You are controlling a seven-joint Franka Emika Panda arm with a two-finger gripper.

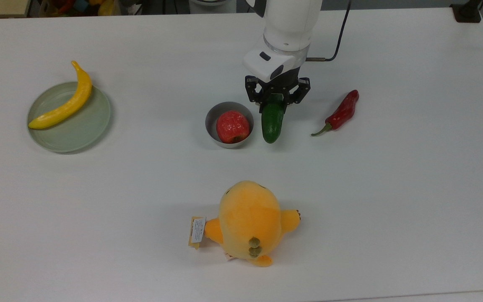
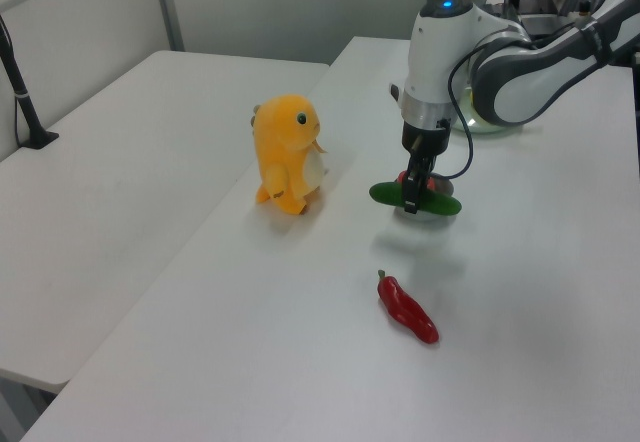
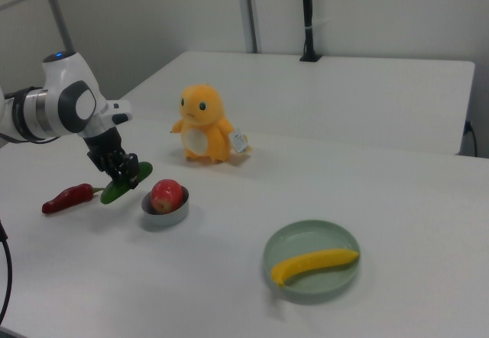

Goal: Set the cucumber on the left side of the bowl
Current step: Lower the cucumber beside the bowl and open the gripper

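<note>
Top view, left to right: one pale green plate (image 1: 69, 126) carrying one yellow banana (image 1: 63, 105); one grey bowl (image 1: 212, 126) holding one red apple (image 1: 233, 126); one cucumber (image 1: 272, 121) at bowl's 3 o'clock, just beside rim; one red chilli pepper (image 1: 341, 112) farther toward 3 o'clock, apart from cucumber. One orange plush toy (image 1: 247, 222) at bowl's 6 o'clock, well apart. Gripper (image 1: 277, 102) clamped around cucumber's middle, fingers on both sides. White table (image 1: 392, 188) beneath all.

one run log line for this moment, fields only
claw: shut on cucumber | cucumber: between bowl and red chilli in top view | bowl: holds red apple
</note>
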